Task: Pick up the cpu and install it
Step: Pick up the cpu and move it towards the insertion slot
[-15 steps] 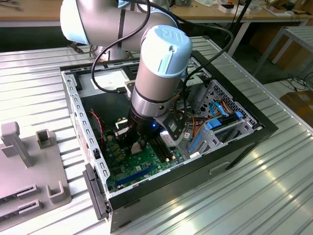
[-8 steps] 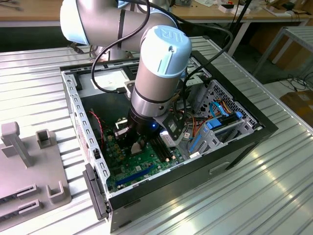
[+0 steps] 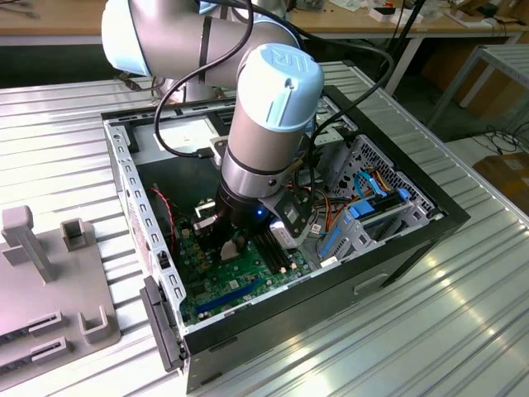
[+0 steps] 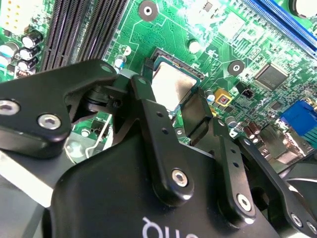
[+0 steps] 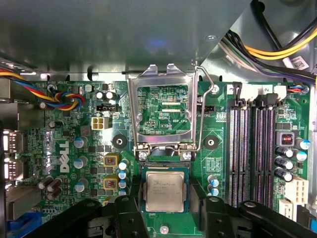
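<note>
a robot arm (image 3: 264,124) reaches down into an open computer case (image 3: 397,248), with its gripper (image 3: 230,241) low over the green motherboard (image 3: 248,285). in the first wrist view the cpu (image 5: 165,192), a small silver square with a thin green rim, sits directly between the gripper's two black fingers (image 5: 131,213). the fingers look pressed against its opposite edges, pinching it. the cpu lies level right over the socket (image 5: 163,165), though it is not clear whether it is fully seated or held just above. just beyond the fingertips the metal load plate (image 5: 162,111) stands swung open, with its wire lever (image 5: 204,109) raised beside it. black memory slots (image 5: 252,144) run off to one side of the gripper. judging from this, the pick-up and the carry to the socket are done. the chip is not yet let go, the plate is not yet lowered, and the lever is not yet latched.
</note>
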`<move>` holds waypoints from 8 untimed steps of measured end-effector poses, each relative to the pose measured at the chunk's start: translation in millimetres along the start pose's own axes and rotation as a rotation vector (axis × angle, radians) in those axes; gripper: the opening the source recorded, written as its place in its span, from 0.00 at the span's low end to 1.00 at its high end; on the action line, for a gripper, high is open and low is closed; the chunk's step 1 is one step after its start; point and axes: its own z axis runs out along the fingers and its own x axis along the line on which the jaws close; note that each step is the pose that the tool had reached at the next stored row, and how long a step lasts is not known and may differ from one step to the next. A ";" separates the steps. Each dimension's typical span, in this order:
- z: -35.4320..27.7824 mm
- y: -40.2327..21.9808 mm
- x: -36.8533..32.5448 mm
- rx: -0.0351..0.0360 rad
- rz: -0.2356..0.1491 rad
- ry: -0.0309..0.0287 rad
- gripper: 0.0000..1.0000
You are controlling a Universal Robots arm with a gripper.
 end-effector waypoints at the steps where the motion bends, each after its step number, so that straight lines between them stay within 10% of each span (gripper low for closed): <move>1: 0.0 0.0 0.0 0.0000 0.000 -0.0003 0.49; 8: -0.1 -0.1 -0.3 0.0004 0.000 -0.0001 0.55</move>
